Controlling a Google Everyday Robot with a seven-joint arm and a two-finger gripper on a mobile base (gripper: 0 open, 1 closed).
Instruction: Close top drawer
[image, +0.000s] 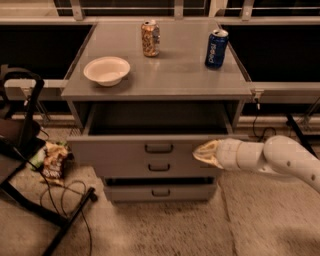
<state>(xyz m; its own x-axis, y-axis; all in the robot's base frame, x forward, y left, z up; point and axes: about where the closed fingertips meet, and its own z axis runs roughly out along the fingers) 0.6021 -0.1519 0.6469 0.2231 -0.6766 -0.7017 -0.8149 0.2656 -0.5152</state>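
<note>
Gripper (201, 152), closed to a single tip, is pressing against the right side of the top drawer (115, 151) front, which is standing partly open at frame centre.

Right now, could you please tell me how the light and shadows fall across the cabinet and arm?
Camera view: dim, warm light from above; the cabinet top is brightest, the open top drawer holds deep shadow inside, the floor is darker; the pincer, at the drawer's front right of its handle, is brightly lit, without glare.
</note>
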